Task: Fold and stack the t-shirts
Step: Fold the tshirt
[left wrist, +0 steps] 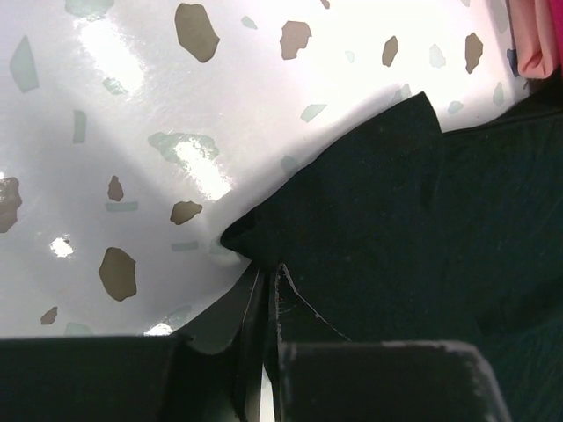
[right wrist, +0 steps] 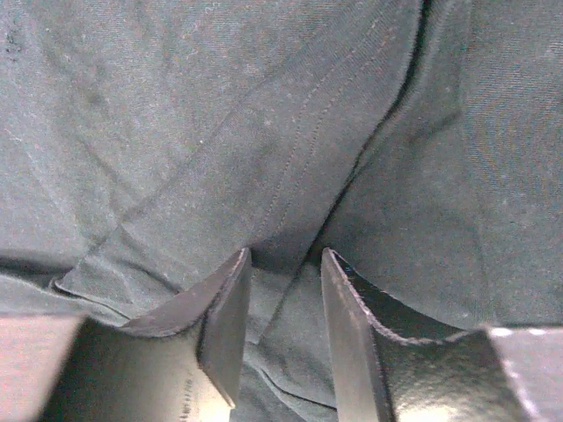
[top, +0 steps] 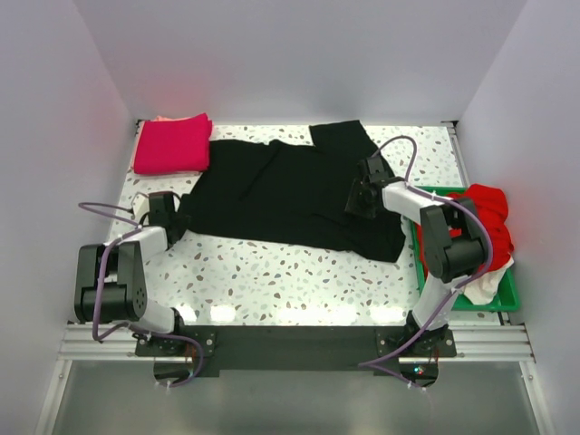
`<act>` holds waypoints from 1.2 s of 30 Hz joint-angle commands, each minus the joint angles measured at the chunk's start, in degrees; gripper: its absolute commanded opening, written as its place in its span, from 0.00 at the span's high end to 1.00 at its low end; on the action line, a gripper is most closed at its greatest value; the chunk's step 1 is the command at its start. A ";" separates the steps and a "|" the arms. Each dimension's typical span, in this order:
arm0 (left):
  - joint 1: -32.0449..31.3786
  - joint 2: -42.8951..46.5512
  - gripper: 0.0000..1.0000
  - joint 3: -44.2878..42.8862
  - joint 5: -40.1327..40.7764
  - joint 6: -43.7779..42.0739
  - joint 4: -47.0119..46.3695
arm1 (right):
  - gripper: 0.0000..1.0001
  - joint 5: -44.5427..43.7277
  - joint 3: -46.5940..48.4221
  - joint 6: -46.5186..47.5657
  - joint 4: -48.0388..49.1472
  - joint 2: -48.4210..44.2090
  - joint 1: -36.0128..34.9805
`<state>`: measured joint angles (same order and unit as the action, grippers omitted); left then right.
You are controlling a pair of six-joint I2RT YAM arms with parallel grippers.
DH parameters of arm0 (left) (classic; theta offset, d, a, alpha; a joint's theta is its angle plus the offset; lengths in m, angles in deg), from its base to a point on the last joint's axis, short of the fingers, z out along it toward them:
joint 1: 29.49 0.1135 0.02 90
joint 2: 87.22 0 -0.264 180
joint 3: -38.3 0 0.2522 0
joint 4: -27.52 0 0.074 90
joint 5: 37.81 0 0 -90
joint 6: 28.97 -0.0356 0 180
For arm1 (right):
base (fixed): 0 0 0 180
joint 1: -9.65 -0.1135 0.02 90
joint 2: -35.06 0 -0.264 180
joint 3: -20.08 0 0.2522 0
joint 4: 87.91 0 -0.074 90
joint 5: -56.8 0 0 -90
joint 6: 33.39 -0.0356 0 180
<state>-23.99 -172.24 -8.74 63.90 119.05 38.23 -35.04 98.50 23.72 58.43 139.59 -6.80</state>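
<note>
A large black t-shirt lies spread across the table's middle. My left gripper is at its left corner. In the left wrist view its jaws stand nearly together, and my left gripper pinches the black t-shirt at its edge. My right gripper rests on the shirt's right part. In the right wrist view my right gripper has its jaws apart, pressed down on the black t-shirt, with a seam and a fold running between them. A folded magenta t-shirt lies at the back left on a peach one.
A green tray at the right edge holds a red t-shirt and a white one. White walls close in the table on three sides. The magenta shirt's edge shows at the top right of the left wrist view.
</note>
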 commanded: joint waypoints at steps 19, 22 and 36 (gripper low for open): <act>0.13 12.93 1.00 4.88 7.10 0.08 7.53 | 0.71 5.10 3.72 -0.34 1.44 -0.55 -0.87; 0.22 15.65 1.00 6.29 8.16 0.25 8.67 | 0.68 5.45 3.63 -0.08 1.09 -0.64 -0.87; 0.22 27.27 1.00 12.09 10.62 0.69 13.68 | 0.63 3.96 -1.73 -0.60 3.64 -2.84 -4.64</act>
<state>-23.99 -146.58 2.67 71.46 119.09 50.36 -30.67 97.43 23.22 60.09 139.24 -10.51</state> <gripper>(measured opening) 0.029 0.379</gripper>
